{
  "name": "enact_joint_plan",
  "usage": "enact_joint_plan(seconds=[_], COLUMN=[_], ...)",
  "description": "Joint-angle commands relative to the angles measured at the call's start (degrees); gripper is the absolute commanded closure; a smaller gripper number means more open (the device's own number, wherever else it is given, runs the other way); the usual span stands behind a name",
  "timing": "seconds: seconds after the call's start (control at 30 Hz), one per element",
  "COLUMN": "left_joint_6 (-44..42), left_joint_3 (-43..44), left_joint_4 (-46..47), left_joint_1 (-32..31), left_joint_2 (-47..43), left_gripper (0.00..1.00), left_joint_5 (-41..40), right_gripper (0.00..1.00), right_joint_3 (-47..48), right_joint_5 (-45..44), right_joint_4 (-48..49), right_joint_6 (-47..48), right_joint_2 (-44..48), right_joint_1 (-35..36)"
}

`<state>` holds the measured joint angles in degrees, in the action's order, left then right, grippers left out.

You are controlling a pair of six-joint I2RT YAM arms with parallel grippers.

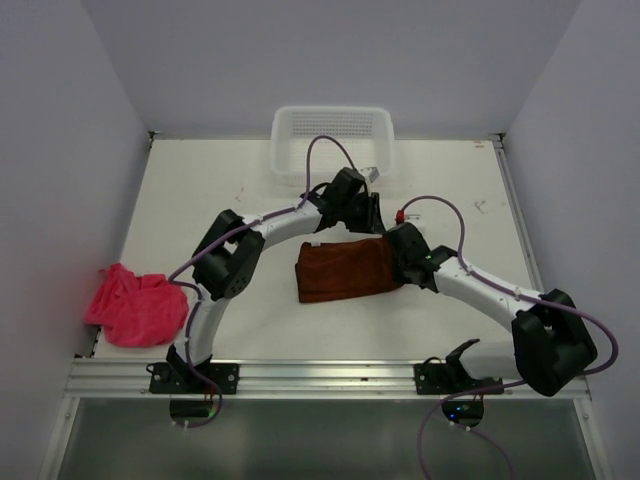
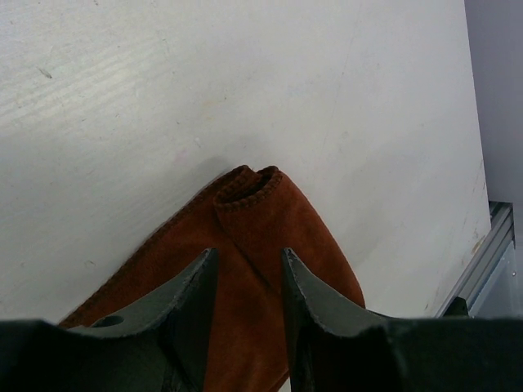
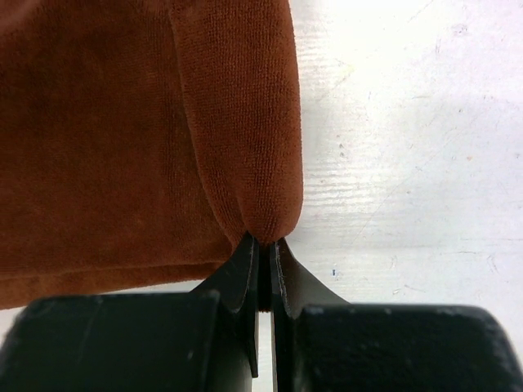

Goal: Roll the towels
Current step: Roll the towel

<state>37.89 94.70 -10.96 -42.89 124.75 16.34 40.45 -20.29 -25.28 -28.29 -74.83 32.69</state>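
Observation:
A brown towel point(image 1: 345, 268) lies folded at the table's middle. My left gripper point(image 1: 366, 212) is at its far right corner. In the left wrist view the left gripper point(image 2: 247, 258) is open, its jaws apart just above the towel point(image 2: 270, 216), whose stitched corner is folded over ahead of the fingertips. My right gripper point(image 1: 408, 256) is at the towel's right edge. In the right wrist view the right gripper point(image 3: 263, 242) is shut on a pinched fold of the brown towel point(image 3: 114, 139). A pink towel point(image 1: 135, 305) lies crumpled at the left edge, away from both grippers.
A white mesh basket point(image 1: 333, 128) stands at the back centre, just behind the left gripper. Grey walls close in the table on the left, back and right. A metal rail point(image 1: 330, 378) runs along the near edge by the arm bases.

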Motion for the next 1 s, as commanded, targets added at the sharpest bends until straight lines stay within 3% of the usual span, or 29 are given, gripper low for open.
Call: enact_joint_plan(seconds=[0.0, 0.27, 0.97], left_joint_6=[1.13, 1.66, 4.12], left_joint_3=[-0.39, -3.54, 1.19], left_joint_4=[3.75, 6.73, 6.30], left_joint_1=[-0.35, -0.88, -2.98], left_joint_2=[-2.05, -2.32, -0.47], left_gripper=[0.60, 0.59, 0.53], left_joint_5=[1.95, 2.55, 1.33], right_gripper=[1.00, 1.00, 1.00], right_joint_3=[3.32, -0.89, -5.64], right_joint_5=[-1.94, -2.91, -9.06], right_joint_4=[-1.79, -0.22, 2.52], right_joint_6=[0.35, -1.94, -4.40], right_joint_2=[1.09, 3.02, 8.03], right_joint_1=[0.27, 1.24, 5.63])
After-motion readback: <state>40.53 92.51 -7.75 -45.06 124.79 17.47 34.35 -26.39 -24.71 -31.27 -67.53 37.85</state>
